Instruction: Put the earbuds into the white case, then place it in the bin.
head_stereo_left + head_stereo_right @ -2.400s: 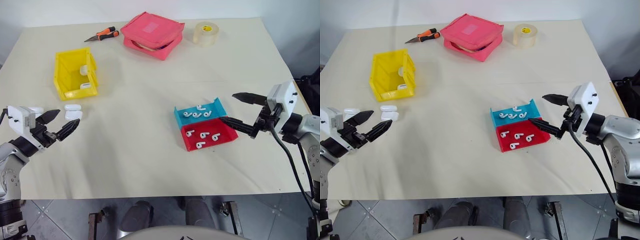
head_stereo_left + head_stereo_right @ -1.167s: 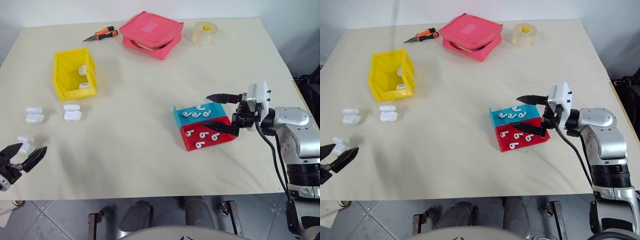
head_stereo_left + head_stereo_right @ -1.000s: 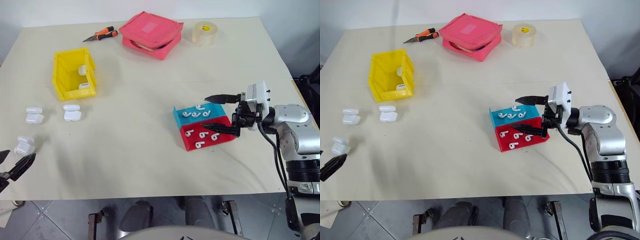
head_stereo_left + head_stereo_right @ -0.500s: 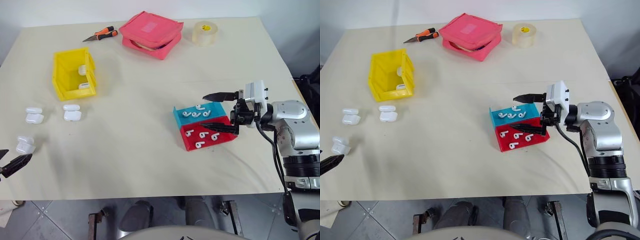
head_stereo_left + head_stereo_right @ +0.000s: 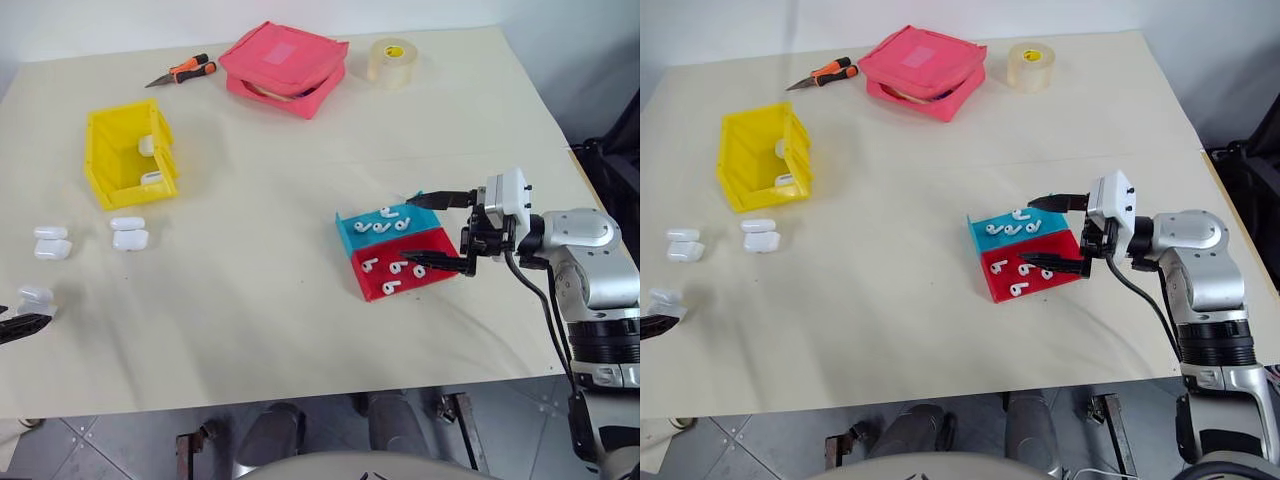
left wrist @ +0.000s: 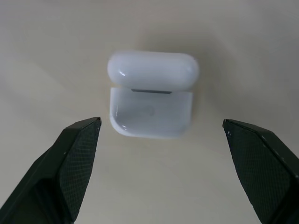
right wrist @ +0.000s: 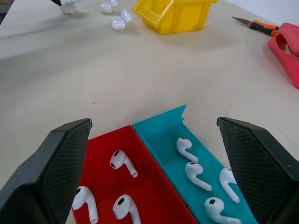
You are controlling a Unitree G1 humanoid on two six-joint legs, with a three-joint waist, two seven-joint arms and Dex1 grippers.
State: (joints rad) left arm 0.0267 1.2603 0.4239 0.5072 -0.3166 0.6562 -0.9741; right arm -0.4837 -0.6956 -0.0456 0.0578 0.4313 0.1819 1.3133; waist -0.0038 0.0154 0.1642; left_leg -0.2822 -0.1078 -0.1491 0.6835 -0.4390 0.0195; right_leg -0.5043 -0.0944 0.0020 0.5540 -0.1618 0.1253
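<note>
Several white earbuds (image 5: 385, 222) lie in a small blue tray (image 7: 163, 130), and more earbuds (image 7: 124, 163) in the red tray (image 7: 100, 144) joined to it. My right gripper (image 5: 408, 231) hovers open over both trays, one finger on each side. A white case (image 6: 150, 93) with its lid up lies at the table's far left. My left gripper (image 6: 161, 122) is open just before it, not touching. The yellow bin (image 5: 100, 150) stands at the back left with white cases inside.
Two more white cases (image 5: 128, 233) (image 5: 50, 243) lie in front of the bin. A pink pouch (image 5: 285, 68), a tape roll (image 5: 388, 61) and an orange-handled tool (image 5: 180, 72) sit along the far edge. The near table edge is close to my left gripper.
The camera has shifted. My left gripper has moved further left, next to the leftmost case. The right gripper has moved a little left, further over the trays.
</note>
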